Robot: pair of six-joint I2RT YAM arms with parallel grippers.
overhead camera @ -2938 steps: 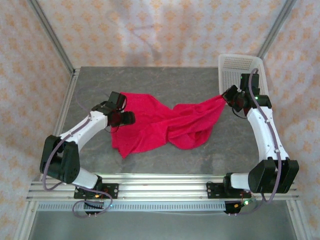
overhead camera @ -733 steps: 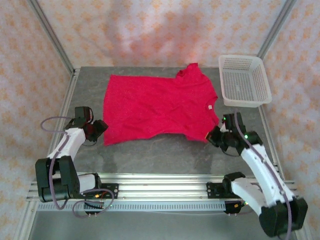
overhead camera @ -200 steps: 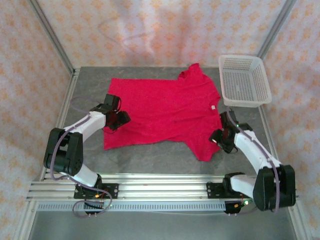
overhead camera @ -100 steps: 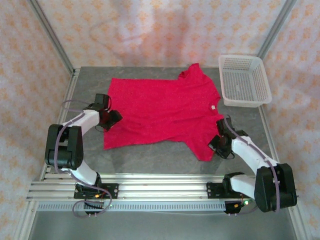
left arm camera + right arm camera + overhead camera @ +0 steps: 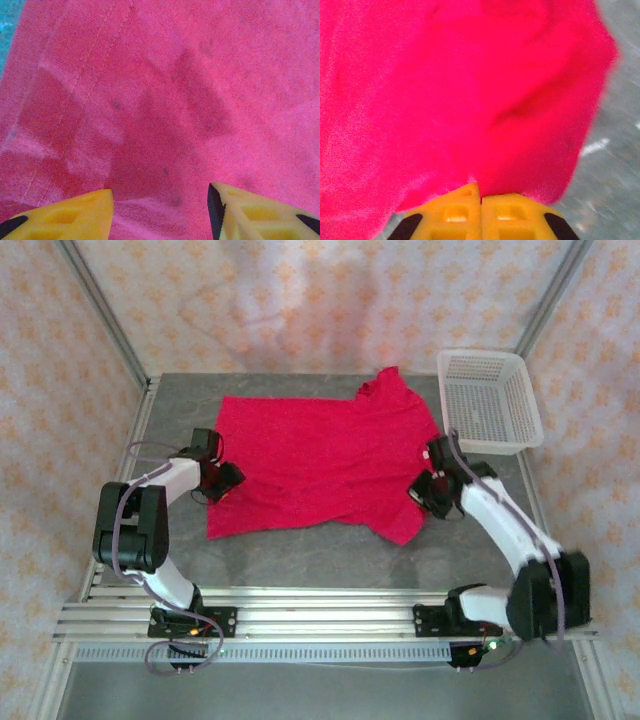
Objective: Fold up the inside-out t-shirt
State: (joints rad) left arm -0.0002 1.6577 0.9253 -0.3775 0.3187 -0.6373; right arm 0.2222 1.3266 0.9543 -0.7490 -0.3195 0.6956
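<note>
The inside-out t-shirt lies spread on the grey table, hem toward the left arm and sleeves toward the right arm. A white mesh basket stands just beside its far right sleeve.

Left gripper: jaws part-open above the cloth near the stitched hem line, gripping nothing.

Right gripper: jaws closed together, with the shirt's edge pinched at the fingertips and the cloth draping forward from them.

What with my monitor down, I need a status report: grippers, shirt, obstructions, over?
Left gripper open above the t-shirt, left edge. Right gripper shut on its near right corner. Cloth mostly flat. White basket beside it, far right.
</note>
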